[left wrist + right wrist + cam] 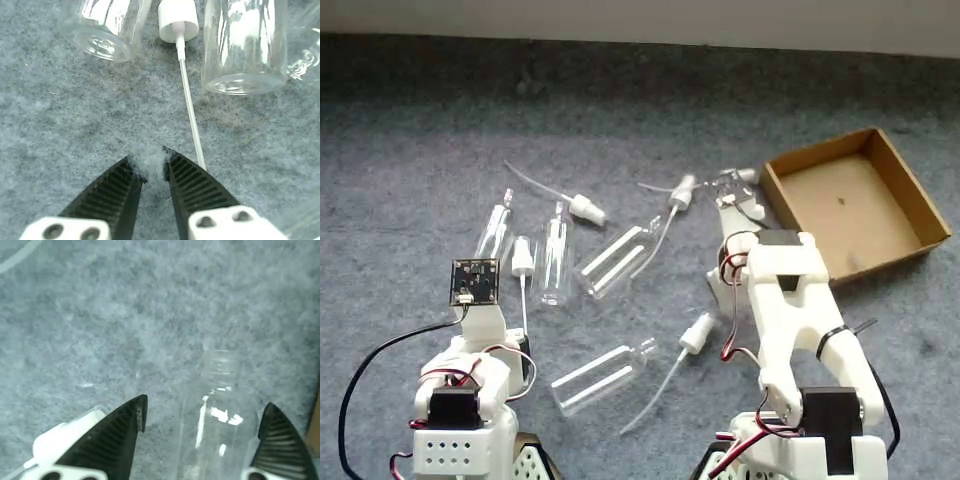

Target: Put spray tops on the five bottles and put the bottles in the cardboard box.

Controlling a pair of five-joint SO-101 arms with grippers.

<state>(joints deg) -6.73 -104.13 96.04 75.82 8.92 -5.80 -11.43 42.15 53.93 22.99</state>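
Several clear bottles lie on the grey carpet: one (495, 232), one (555, 255), one (615, 262) and one (600, 378). White spray tops (585, 208) (523, 260) (695, 335) lie loose among them. My left gripper (152, 162) is low at the near left, shut on nothing, with a spray top (177, 17) and its tube just ahead between two bottle bases (105, 25) (245, 45). My right gripper (206, 404) is open and straddles a lying bottle (215, 390), with a white spray top (65, 435) beside one finger. In the high view it (732, 205) is left of the cardboard box (910, 200).
The cardboard box stands open at the back right with nothing in it. Another spray top (680, 192) with a long tube lies just left of the right gripper. Bare carpet stretches along the far side and at the far left.
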